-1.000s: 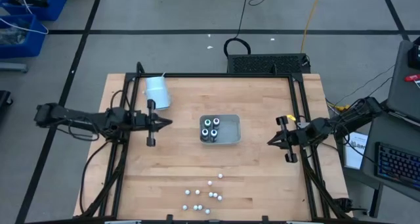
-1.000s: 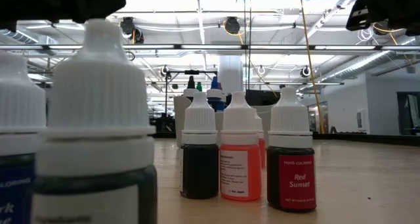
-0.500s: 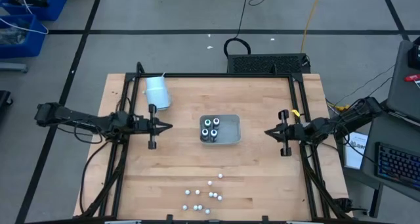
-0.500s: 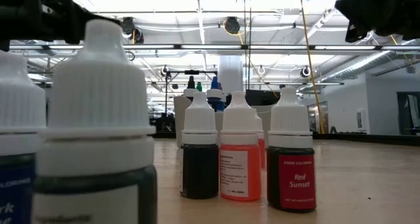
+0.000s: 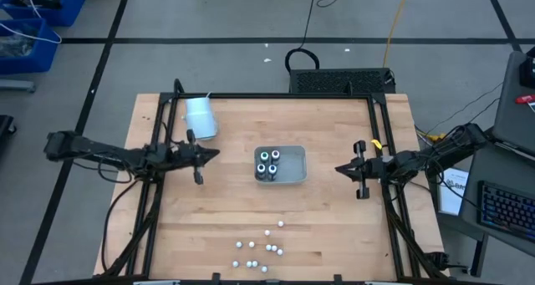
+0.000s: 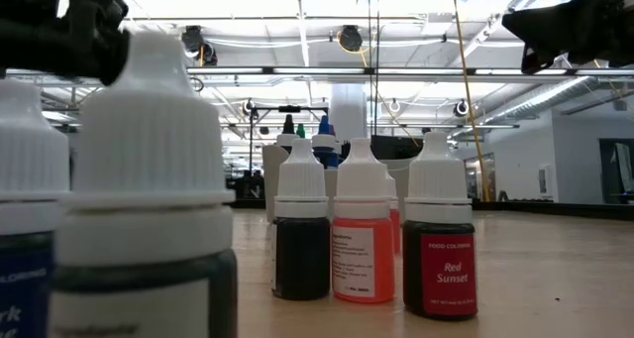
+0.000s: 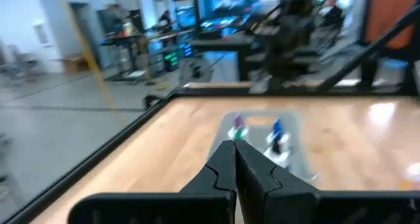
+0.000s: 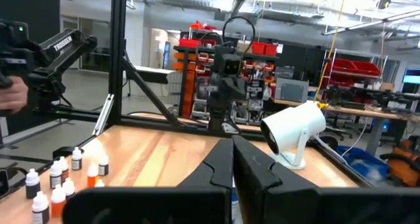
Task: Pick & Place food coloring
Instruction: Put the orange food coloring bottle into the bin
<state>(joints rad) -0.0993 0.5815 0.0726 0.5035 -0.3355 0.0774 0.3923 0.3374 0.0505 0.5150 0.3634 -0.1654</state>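
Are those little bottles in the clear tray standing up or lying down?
Upright. From above, the four bottles in the clear tray show round white caps facing straight up, none lying on its side.

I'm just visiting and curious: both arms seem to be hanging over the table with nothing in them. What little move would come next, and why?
Probably the left tool should open its fingers and head toward the loose food coloring bottles near the table's front edge. Both it and the right tool are shut and empty, beside the clear tray, which holds four bottles.
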